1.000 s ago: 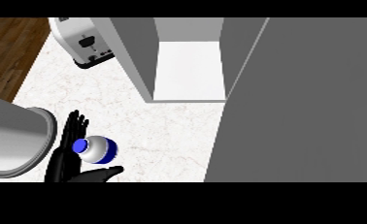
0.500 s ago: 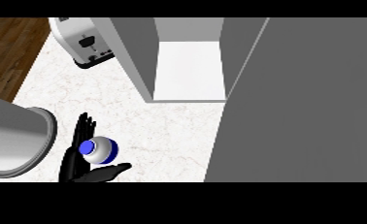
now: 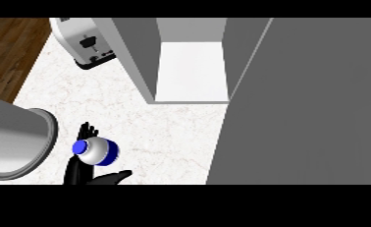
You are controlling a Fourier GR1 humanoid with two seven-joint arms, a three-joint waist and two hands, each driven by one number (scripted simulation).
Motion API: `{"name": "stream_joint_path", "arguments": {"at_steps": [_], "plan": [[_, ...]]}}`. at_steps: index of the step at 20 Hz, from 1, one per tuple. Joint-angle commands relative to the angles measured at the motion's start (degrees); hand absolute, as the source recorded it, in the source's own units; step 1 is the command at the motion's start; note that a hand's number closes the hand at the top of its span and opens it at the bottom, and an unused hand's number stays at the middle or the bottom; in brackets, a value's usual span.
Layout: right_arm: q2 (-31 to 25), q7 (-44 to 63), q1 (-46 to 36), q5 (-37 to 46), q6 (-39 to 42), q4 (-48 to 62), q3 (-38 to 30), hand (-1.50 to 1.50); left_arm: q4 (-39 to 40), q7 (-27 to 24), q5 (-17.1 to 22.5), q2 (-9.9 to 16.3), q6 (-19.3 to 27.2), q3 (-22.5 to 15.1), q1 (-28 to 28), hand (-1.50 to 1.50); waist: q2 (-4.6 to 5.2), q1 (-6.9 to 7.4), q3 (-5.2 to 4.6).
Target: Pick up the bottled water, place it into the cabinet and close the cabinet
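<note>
The bottled water (image 3: 98, 152), white with a blue cap, stands on the marble counter (image 3: 167, 127) at the lower left. My left hand (image 3: 81, 171) is against it from the left and below. Its fingers (image 3: 87, 131) reach straight up past the cap, and the thumb (image 3: 116, 176) is spread out under the bottle, so the hand is open. The cabinet (image 3: 190, 69) stands open at the top centre, its white inside bare. Its grey door (image 3: 304, 103) fills the right of the view. My right hand does not show.
A white toaster (image 3: 83, 42) sits at the back left beside the cabinet's side wall. A large grey metal pot (image 3: 22, 142) stands at the left edge, close to my left hand. Dark wood floor (image 3: 16, 49) shows beyond the counter's left edge.
My left hand has slid a little to the right, closer round the bottle. The bottle has hardly moved.
</note>
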Motion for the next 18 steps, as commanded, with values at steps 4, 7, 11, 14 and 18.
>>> {"name": "stream_joint_path", "arguments": {"at_steps": [4, 7, 11, 14, 18], "plan": [[-1.15, 0.67, 3.48, 7.27, -1.40, -5.81, 3.96, -1.50, 3.33, -2.25, 2.61, 0.85, -3.22, 1.18, -2.89, -1.50, -0.06, -0.08, 0.03], [-1.78, -3.00, 5.31, 7.07, -1.72, -2.46, 4.73, -1.50, 6.63, -4.88, 3.57, 0.82, -5.72, 1.42, -3.82, -1.50, -0.05, -0.08, 0.05], [-0.47, 0.44, 1.69, 8.95, -2.51, -3.35, 5.28, -1.50, 8.12, -5.69, 4.95, 0.32, -6.65, 1.95, -4.61, 1.50, -0.05, 0.12, 0.02], [-2.59, -3.22, 5.19, 6.09, -2.17, -4.00, 4.31, -1.50, 10.45, -7.31, 5.76, 1.40, -8.70, 2.46, -6.35, 1.50, -0.03, 0.01, 0.04], [-2.47, 0.76, 0.26, 1.97, -1.16, -3.55, -1.71, -1.50, 7.78, -5.03, 7.40, 0.08, -10.02, 1.62, -5.38, 1.50, 0.05, 0.30, 0.04]]}}
